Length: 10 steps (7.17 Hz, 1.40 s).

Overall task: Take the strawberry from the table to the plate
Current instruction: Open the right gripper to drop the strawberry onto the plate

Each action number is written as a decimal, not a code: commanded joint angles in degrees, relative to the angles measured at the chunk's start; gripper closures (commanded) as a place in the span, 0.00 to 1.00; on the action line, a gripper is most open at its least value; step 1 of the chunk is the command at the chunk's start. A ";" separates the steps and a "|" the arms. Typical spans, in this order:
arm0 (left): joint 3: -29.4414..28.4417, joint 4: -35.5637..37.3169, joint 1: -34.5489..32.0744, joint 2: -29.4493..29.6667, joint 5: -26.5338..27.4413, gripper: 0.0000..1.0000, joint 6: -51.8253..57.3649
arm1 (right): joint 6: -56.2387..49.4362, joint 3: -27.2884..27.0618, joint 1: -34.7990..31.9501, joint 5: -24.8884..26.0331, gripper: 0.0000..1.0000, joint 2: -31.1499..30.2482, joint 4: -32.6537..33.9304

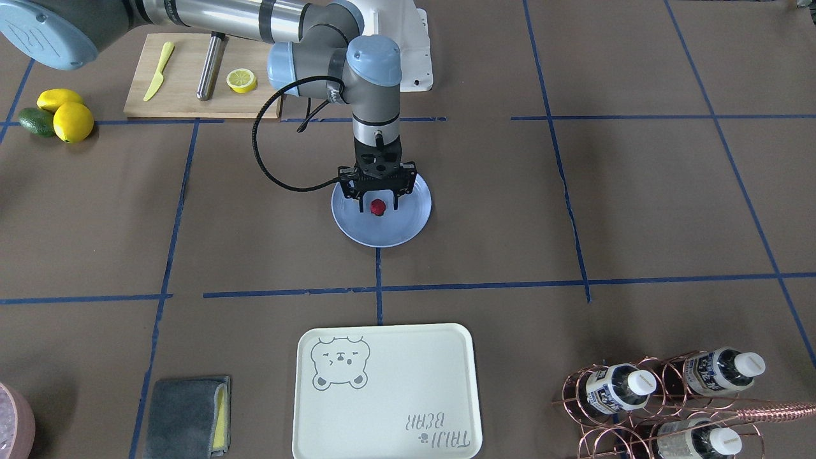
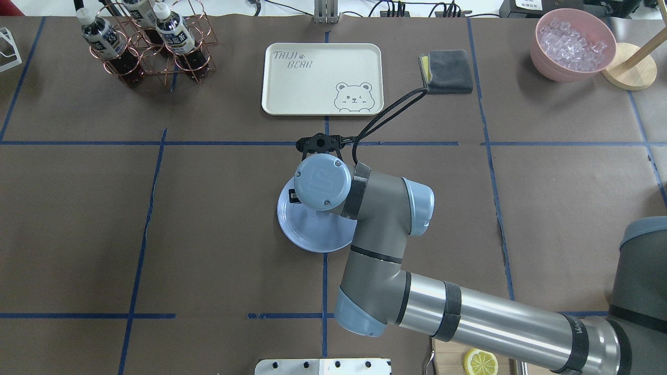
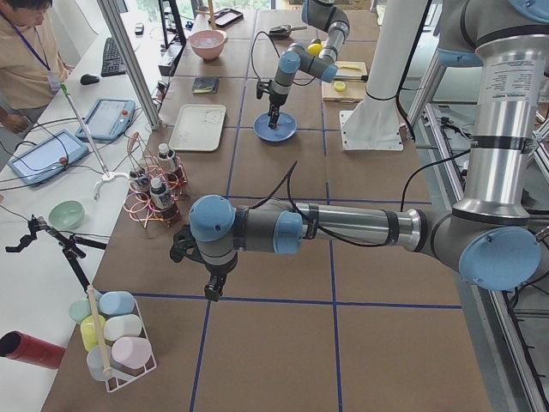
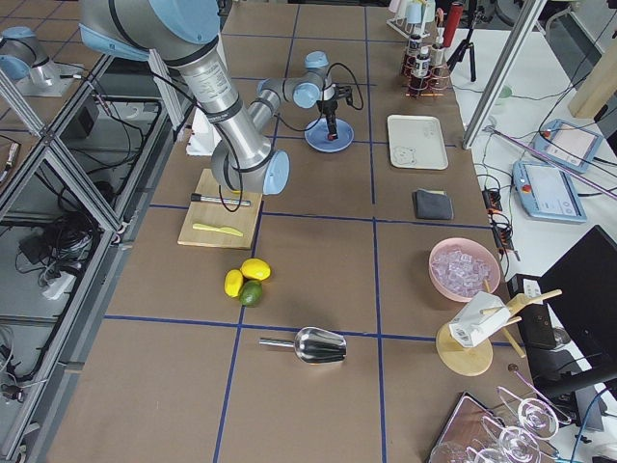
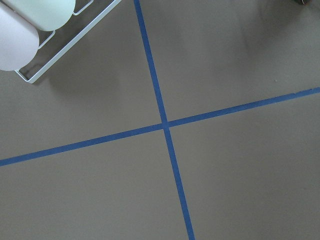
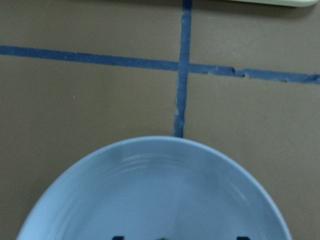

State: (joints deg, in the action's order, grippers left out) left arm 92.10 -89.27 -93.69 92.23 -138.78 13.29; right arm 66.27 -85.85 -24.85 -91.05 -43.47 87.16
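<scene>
The pale blue plate (image 1: 382, 239) sits mid-table on the brown taped table (image 1: 574, 204). The small dark-red strawberry (image 1: 378, 207) lies on the plate. My right gripper (image 1: 380, 208) points straight down over it, open, one finger on each side of the berry with a gap. In the right wrist view the plate (image 6: 155, 190) fills the lower half. In the overhead view the right wrist hides the berry and part of the plate (image 2: 312, 234). My left gripper (image 3: 211, 289) hangs over bare table far from the plate; I cannot tell whether it is open or shut.
A cream bear tray (image 1: 382, 395), a grey cloth (image 1: 185, 417) and a copper bottle rack (image 1: 669, 401) line the operators' side. The cutting board (image 1: 185, 95) and lemons (image 1: 64, 115) lie behind the plate. A rack of pastel cups (image 5: 30, 30) stands by the left gripper.
</scene>
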 commanded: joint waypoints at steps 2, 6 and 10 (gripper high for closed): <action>-0.33 0.50 0.00 -0.12 0.09 0.00 -0.02 | -23.81 -5.62 -19.01 -18.28 0.00 -8.60 0.99; 0.71 0.42 -0.09 -1.78 0.70 0.00 -0.02 | -63.68 -13.74 -51.11 -32.70 0.00 -34.10 3.26; 2.03 0.07 -0.09 -3.71 0.70 0.00 0.07 | -79.80 -9.98 -69.24 -34.64 0.00 -52.74 -2.07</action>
State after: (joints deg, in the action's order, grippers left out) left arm 93.72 -89.07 -93.82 89.40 -138.00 13.39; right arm -12.10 -98.33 -88.33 -126.06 -91.94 87.14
